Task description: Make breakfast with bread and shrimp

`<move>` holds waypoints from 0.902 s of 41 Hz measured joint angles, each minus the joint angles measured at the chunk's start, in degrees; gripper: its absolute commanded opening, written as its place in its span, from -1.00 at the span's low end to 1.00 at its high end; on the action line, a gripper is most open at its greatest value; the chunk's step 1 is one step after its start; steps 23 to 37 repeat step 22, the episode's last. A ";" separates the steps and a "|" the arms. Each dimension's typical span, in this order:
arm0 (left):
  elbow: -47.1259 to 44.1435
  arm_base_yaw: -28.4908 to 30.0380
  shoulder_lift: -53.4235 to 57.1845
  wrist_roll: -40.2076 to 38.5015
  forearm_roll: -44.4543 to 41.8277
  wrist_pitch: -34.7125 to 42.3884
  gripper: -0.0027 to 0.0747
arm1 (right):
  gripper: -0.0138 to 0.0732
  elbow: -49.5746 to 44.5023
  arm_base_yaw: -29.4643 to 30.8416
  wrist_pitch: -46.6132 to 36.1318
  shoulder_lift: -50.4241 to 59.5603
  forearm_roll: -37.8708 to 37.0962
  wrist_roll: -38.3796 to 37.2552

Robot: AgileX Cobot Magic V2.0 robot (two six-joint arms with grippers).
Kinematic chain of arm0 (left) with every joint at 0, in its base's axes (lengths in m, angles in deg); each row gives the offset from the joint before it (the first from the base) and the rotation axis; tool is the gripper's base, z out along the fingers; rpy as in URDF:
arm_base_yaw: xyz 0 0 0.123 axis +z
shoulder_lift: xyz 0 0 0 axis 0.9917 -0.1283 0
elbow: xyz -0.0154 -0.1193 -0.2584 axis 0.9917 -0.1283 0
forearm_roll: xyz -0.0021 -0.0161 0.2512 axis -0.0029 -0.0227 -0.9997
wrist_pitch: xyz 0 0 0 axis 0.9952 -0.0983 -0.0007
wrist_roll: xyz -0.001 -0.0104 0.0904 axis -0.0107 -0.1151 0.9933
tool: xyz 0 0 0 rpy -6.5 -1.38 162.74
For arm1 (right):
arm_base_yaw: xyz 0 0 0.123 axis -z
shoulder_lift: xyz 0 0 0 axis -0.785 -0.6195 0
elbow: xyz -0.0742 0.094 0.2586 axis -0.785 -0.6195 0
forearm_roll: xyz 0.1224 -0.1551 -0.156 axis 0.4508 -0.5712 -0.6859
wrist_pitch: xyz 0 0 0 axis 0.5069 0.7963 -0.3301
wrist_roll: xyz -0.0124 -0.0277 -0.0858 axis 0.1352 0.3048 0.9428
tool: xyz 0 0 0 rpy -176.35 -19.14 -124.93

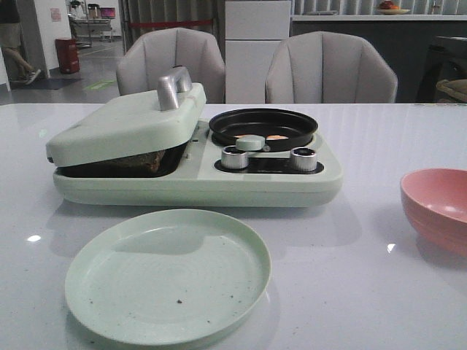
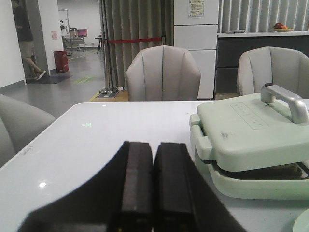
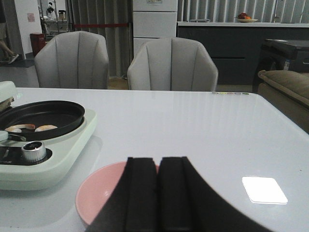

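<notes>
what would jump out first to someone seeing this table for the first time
The pale green breakfast maker dominates the middle of the table, its lid propped slightly open over something dark on the left. On its right side, the black pan holds orange-pink shrimp. In front lies an empty green plate, and a pink bowl sits at the right edge.

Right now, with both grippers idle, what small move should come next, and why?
Probably the left gripper should open and reach for the silver handle of the pale green press lid. The lid sits slightly ajar over something dark; the round green plate waits bare, and orange shrimp lie in the black pan.
</notes>
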 measured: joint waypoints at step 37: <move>0.00 0.00 0.00 0.00 0.00 0.00 -0.67 | -0.60 0.00 0.00 1.14 0.00 -0.10 0.00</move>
